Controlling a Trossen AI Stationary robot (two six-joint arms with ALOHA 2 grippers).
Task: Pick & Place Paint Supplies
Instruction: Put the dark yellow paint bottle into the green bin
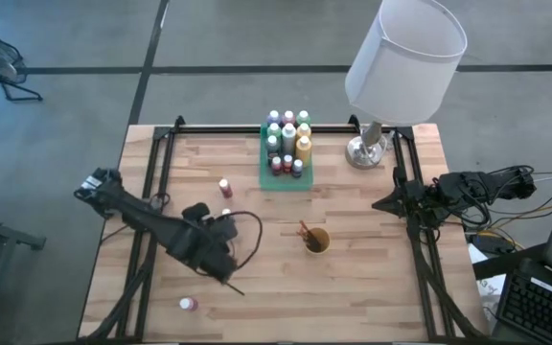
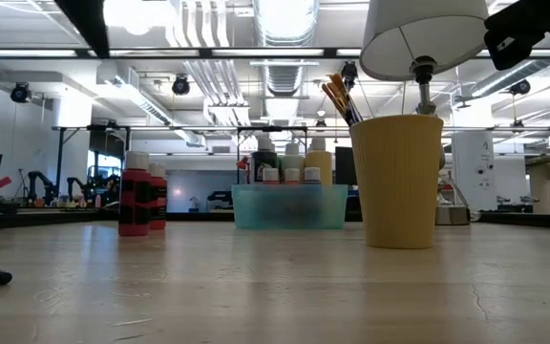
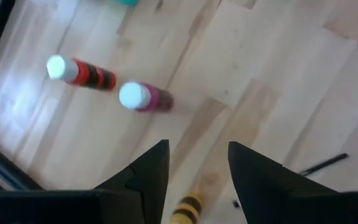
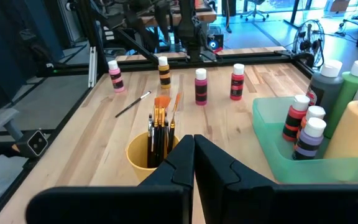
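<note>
Step in hand, judged: pick of the yellow bottle point(image 3: 188, 210) by the left gripper point(image 3: 197, 149), which hangs over it at the table's left-front. The fingers are parted moderately and nothing is clamped. In the left wrist view only the bottle's body is seen, low between the 2 fingers. To do it well, the gripper should be centred over the cap before descent, the fingers brought down around the body rather than the cap, and closure made only once both sides are level, since an upright bottle is likely tipped by a one-sided touch. A straight lift is advised before any travel towards the green tray point(image 1: 266, 182), which already holds many bottles at the table's back. Nearby, a red bottle point(image 3: 82, 73) and a magenta bottle point(image 3: 143, 98) stand close on the tray side, so the transfer path should be kept above their caps. A pink bottle point(image 1: 188, 304) stands near the front edge, and a loose brush point(image 3: 325, 163) lies on the wood just beside the arm. The cup point(image 1: 316, 241) holding brushes sits mid-table and the lamp point(image 1: 402, 57) back-right; neither is judged to be in the way. The right gripper point(image 4: 193, 140) is parked at the right edge with its fingers pressed together, empty.
</note>
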